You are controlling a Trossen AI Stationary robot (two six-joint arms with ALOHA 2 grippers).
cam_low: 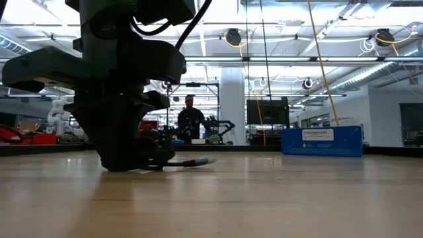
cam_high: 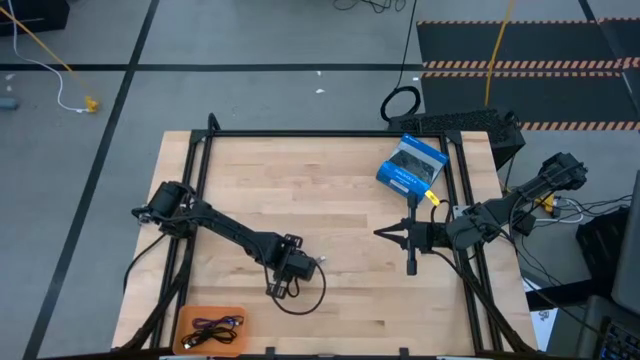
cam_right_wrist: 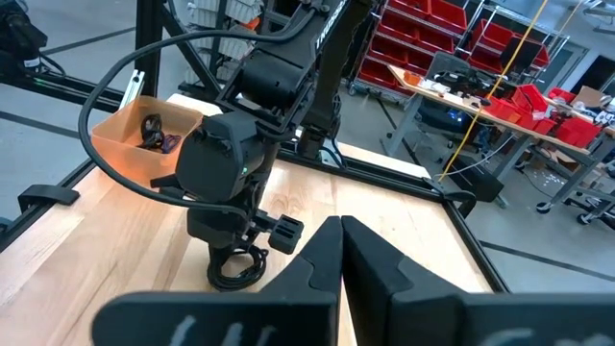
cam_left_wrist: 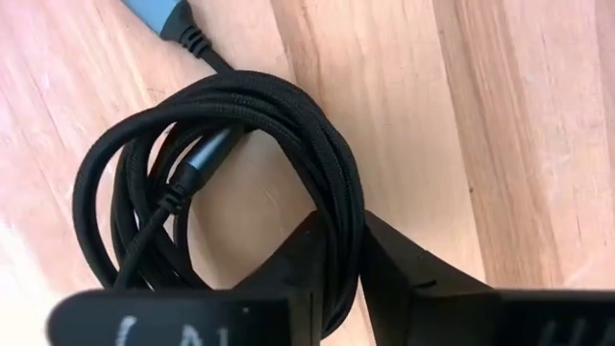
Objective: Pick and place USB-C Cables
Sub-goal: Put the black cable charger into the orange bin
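A black braided USB-C cable (cam_left_wrist: 240, 106) lies as a loose coil on the wooden table. One grey plug (cam_left_wrist: 207, 159) sits inside the coil and another (cam_low: 198, 162) sticks out along the table. My left gripper (cam_left_wrist: 341, 226) stands over it near the table's middle (cam_high: 287, 283), shut on its strands. An orange tray (cam_high: 185, 318) at the near left corner holds a purplish-blue cable and a black cable (cam_high: 212, 328). My right gripper (cam_high: 410, 262) waits shut over the table's right part, touching nothing. My left gripper pinches several strands on one side of the coil (cam_left_wrist: 348, 192) between its two fingers. The fingers come from above, pointing down, and lie across the strands. The rest of the coil and both plugs lie on the table, slack.
A blue packaged box (cam_high: 410, 165) lies at the far right of the table. A black frame (cam_high: 330, 133) runs round the table's edges. The left arm's own wire loops beside its gripper (cam_high: 305, 300). Bare wood lies between the two grippers. A person (cam_low: 190, 119) stands in the room beyond.
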